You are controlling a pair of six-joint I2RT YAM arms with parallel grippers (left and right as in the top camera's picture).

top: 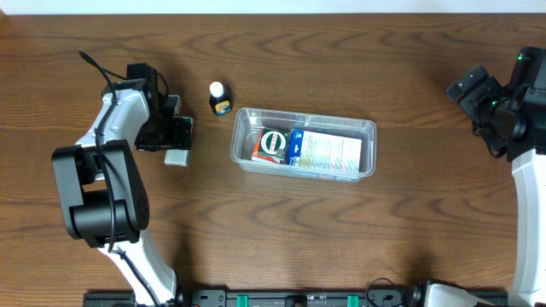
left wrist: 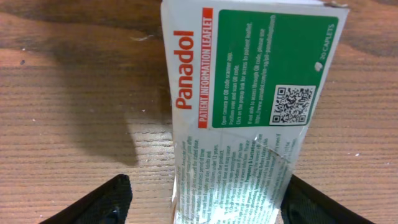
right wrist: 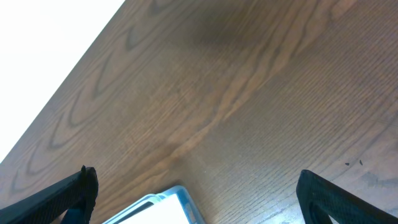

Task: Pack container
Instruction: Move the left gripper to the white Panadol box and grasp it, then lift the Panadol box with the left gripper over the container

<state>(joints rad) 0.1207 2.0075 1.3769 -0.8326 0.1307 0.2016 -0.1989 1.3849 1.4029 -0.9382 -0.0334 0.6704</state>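
One clear container is sitting on the wooden table, a little right of the middle. It is holding two boxes lying flat side by side: a box with a red and green label at its left end and a blue-and-white box filling the middle. The right end is showing only bare plastic.

Outside it I am counting two more items. A small dark bottle with a white cap is standing just off the container's far left corner, apart from it. A white-and-green box marked Panadol is lying on the table well to the left. That is making three boxes, one bottle and one container in all.

The left gripper is reaching down over the white-and-green box with its fingers spread, the box sitting between them, and table is showing between the left finger and the box.

The right gripper is hanging at the far right, fingers spread wide and holding nothing. Its camera is catching one corner of the container at the bottom edge.
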